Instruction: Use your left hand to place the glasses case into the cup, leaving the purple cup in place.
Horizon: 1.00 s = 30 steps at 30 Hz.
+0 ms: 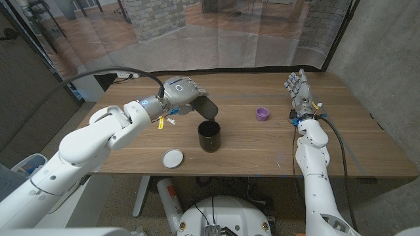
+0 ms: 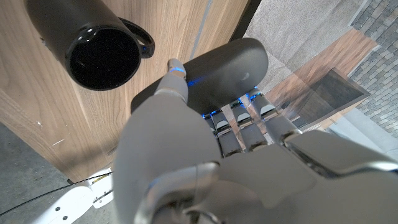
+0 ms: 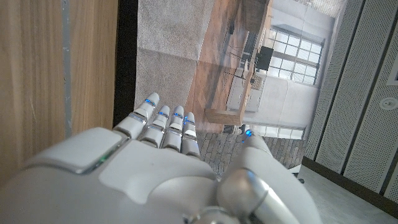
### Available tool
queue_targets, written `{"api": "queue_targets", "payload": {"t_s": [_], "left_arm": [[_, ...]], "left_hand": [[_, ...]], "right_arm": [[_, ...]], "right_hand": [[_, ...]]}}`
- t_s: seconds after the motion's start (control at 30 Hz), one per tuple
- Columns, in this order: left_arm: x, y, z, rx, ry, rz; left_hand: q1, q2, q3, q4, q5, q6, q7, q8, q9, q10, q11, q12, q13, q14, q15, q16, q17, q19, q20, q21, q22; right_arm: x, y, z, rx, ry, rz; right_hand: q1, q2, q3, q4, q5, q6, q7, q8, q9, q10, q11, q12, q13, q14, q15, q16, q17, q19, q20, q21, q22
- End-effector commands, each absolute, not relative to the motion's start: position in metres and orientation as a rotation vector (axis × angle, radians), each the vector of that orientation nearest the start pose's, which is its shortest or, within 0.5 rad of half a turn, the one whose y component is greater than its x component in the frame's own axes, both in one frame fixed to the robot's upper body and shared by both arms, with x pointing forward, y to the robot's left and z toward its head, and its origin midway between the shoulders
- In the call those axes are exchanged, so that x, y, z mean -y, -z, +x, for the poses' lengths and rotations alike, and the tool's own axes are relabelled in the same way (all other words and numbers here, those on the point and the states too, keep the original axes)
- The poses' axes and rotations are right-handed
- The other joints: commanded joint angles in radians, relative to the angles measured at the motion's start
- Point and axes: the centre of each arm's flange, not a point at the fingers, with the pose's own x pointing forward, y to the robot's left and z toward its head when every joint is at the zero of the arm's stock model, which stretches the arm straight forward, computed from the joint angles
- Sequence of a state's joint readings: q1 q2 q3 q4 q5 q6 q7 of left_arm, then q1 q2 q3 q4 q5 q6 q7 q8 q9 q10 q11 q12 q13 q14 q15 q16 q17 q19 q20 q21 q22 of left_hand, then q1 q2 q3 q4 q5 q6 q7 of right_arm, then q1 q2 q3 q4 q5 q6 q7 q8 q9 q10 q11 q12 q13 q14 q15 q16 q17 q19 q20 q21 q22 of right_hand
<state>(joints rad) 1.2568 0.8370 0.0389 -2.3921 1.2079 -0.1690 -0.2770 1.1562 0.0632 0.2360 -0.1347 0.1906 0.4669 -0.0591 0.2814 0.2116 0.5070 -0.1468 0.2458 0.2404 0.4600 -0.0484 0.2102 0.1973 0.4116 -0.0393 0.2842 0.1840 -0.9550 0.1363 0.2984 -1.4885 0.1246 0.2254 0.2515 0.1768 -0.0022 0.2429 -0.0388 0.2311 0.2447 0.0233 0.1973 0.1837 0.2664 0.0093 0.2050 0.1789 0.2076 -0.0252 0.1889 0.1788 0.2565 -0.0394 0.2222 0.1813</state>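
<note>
Left hand [image 1: 185, 92] carries the glasses case [image 1: 206, 107] above the black cup [image 1: 209, 136].

The case is a smooth, dark grey rounded shell, clamped between thumb and curled fingers, hanging just at twelve o'clock of the glossy cylindrical cup's open mouth. At two o'clock from that cup sits the small purple cup [image 1: 262, 114] on the wood-grain table [image 1: 341, 144]. A flat white lid [image 1: 173, 158] lies at eight o'clock. The right hand [image 1: 297, 88] points forward, level, fingers straight, holding nothing.

One glasses case [image 1: 205, 107], one black cup [image 1: 209, 136], one purple cup [image 1: 262, 114], one white lid [image 1: 173, 158].
</note>
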Motion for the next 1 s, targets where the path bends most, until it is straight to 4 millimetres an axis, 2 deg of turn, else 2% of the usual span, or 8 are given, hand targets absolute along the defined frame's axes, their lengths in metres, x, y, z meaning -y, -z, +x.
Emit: {"api": "queue_targets", "payload": {"t_s": [0.03,0.47,1.0], "left_arm": [[-0.184,-0.050,0.405,0.974,-0.139,2.175],[-0.195,-0.045,0.405,0.934,-0.139,2.192],[-0.185,-0.045,0.410,0.979,-0.191,2.316]], "left_hand": [[0.027,0.025,0.012,0.003,0.001,0.024,-0.016,0.005,0.002,0.027,-0.023,0.000,0.005,0.009,-0.102,-0.002,0.002,0.001,-0.005,-0.007,0.003],[0.026,0.024,0.011,0.004,0.001,0.029,-0.018,0.004,0.002,0.030,-0.022,-0.002,0.007,0.009,-0.103,-0.003,0.002,-0.001,-0.007,-0.010,0.003],[0.028,0.025,0.012,0.005,0.001,0.035,-0.022,0.003,0.002,0.033,-0.025,-0.004,0.009,0.012,-0.106,-0.002,0.003,-0.002,-0.008,-0.013,0.003]], "right_arm": [[0.310,0.018,0.611,0.776,0.009,0.246],[0.312,0.020,0.612,0.767,0.015,0.241],[0.317,0.021,0.608,0.780,0.043,0.261]], "right_hand": [[0.004,0.008,0.002,-0.004,-0.004,0.007,0.003,-0.002,0.004,0.011,-0.003,0.004,0.003,0.006,0.004,0.003,0.005,0.011,-0.019,0.000,0.004],[0.003,0.009,0.001,-0.004,-0.003,0.007,0.003,-0.002,0.004,0.011,-0.004,0.004,0.003,0.007,0.005,0.002,0.005,0.012,-0.018,-0.001,0.004],[0.003,0.010,0.001,-0.005,-0.003,0.009,0.003,-0.002,0.004,0.012,-0.002,0.004,0.003,0.009,0.006,0.002,0.005,0.012,-0.017,-0.003,0.004]]}}
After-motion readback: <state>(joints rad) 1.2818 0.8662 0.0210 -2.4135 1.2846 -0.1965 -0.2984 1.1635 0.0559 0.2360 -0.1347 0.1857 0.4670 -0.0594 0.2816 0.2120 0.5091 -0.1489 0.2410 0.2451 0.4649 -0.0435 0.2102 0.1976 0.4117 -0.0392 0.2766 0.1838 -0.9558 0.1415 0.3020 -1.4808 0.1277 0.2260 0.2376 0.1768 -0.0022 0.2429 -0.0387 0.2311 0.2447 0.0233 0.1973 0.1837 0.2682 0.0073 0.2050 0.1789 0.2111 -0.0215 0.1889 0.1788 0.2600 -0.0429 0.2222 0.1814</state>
